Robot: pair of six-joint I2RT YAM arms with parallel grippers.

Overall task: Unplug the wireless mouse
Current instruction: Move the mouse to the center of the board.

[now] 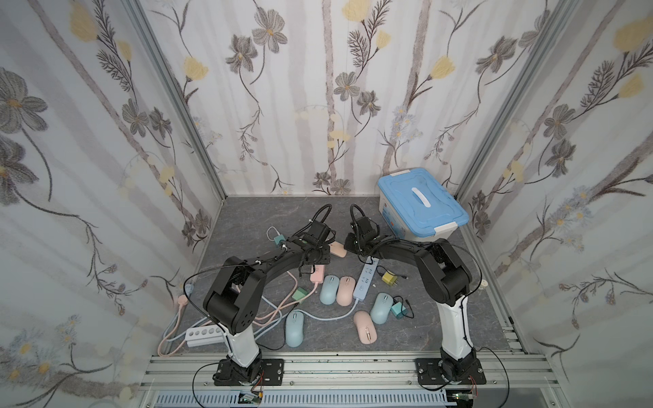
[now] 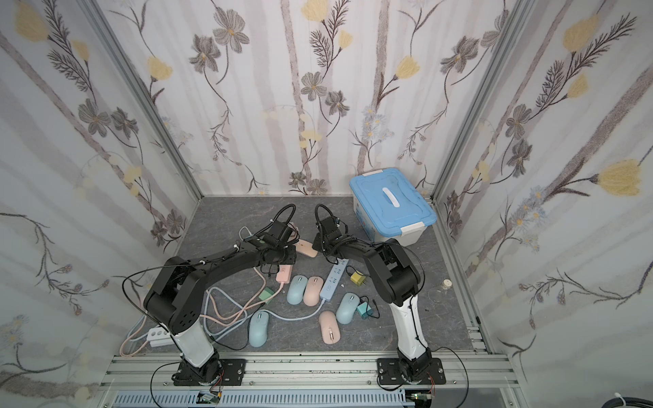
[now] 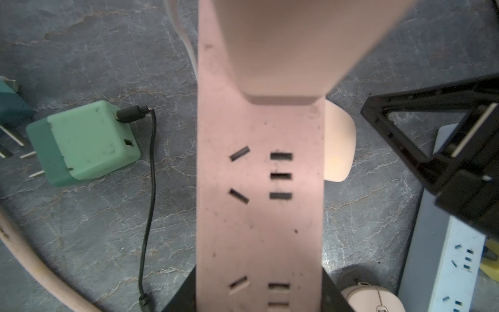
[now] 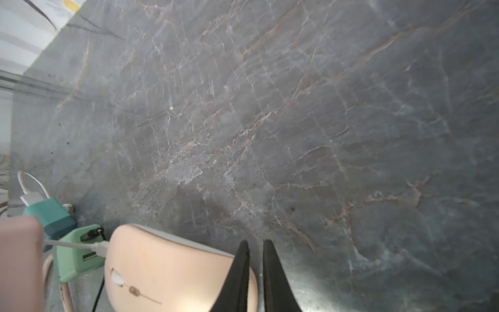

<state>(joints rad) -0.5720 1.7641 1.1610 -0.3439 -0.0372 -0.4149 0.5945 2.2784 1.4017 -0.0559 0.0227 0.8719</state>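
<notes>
Overhead, in both top views, a peach wireless mouse (image 1: 338, 250) lay on the grey veined tabletop (image 1: 247, 215) between the two wrists, with floral-papered walls (image 1: 300, 106) around and a blue-lidded box (image 1: 399, 197) at the back, its side print too small to read. Left wrist view: left gripper (image 3: 258, 291) was clamped across a pink power strip (image 3: 259, 189). Right wrist view: right gripper (image 4: 256, 243) stood nearly closed at the mouse's rear edge, a white cable (image 4: 81, 244) plugged into its front; hold uncertain.

— Where's the storage box (image 1: 420, 205)?
— Back right corner of the table (image 1: 247, 219).
— The plugged mouse (image 1: 337, 249)?
— Centre, just right of the middle power strip (image 3: 259, 189), perhaps touching; hard to see. A charger (image 3: 86, 143) lies left of that strip.
</notes>
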